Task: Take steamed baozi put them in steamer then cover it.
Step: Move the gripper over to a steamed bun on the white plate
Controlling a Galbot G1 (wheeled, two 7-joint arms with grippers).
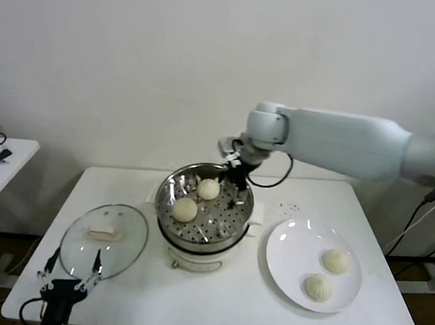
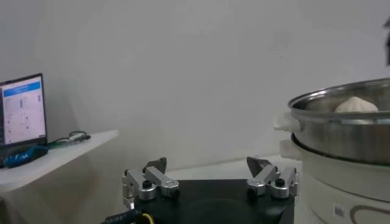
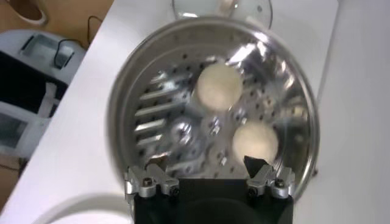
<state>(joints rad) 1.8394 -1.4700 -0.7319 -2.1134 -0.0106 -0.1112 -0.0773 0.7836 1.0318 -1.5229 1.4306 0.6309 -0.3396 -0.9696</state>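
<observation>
Head view: white table (image 1: 214, 305) w/ steamer (image 1: 205, 207) at centre, on its cream base. 2 steamed baozi lie on the perforated floor inside: 1 toward the front-left (image 1: 184, 209), 1 farther back (image 1: 208, 189), just beside each other, not clearly touching. Right gripper (image 1: 235, 180) hangs over the pot's far-right rim, arm reaching in from the robot's right; right wrist view shows its fingers (image 3: 152, 181) spread wide w/ nothing between them, directly above the basket, both buns (image 3: 216, 86) (image 3: 255, 140) below.

White plate (image 1: 290, 247) sits on the table to the robot's right of the steamer, apart from it, carrying the other 2 baozi (image 1: 336, 260) (image 1: 318, 286) near its right edge.

Cover (image 1: 104, 240) lies flat on the table to the robot's left of the steamer, handle up, pot uncovered.

Left gripper (image 1: 68, 273) hovers above the table's front-left edge, just beside the cover's near rim; fingers (image 2: 146, 182) parted wide, empty. Left wrist view: steamer wall (image 2: 341, 131) w/ 1 bun top (image 2: 356, 105) above the rim.
</observation>
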